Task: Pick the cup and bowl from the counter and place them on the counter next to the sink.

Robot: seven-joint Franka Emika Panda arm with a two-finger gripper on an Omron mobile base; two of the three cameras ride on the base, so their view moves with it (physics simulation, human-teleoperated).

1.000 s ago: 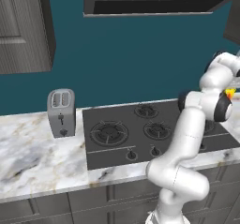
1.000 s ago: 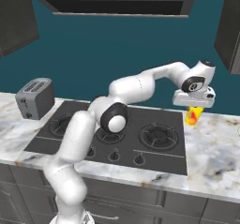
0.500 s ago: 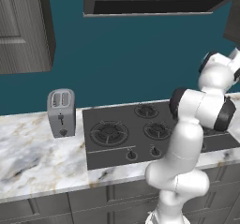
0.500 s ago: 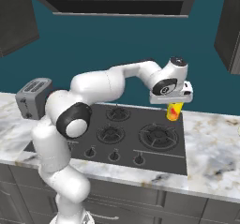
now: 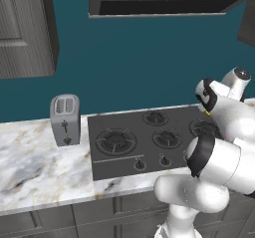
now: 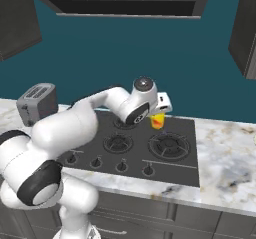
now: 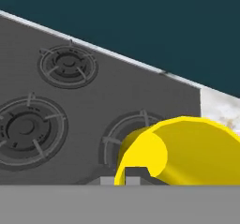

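1. Teal wall backs a marble countertop point(image 6: 227, 155) with a black stovetop point(image 6: 137, 145) set into it.
2. At 9 o'clock of the stovetop in the left base view stands a silver toaster point(image 5: 65, 119).
3. Above the burners, the claw point(image 6: 159, 114) is clamped on a yellow-orange cup point(image 6: 157, 120), held clear of the stovetop.
4. Seen from the hand view, the cup point(image 7: 187, 153) sits at 5 o'clock, its yellow wall over a burner.
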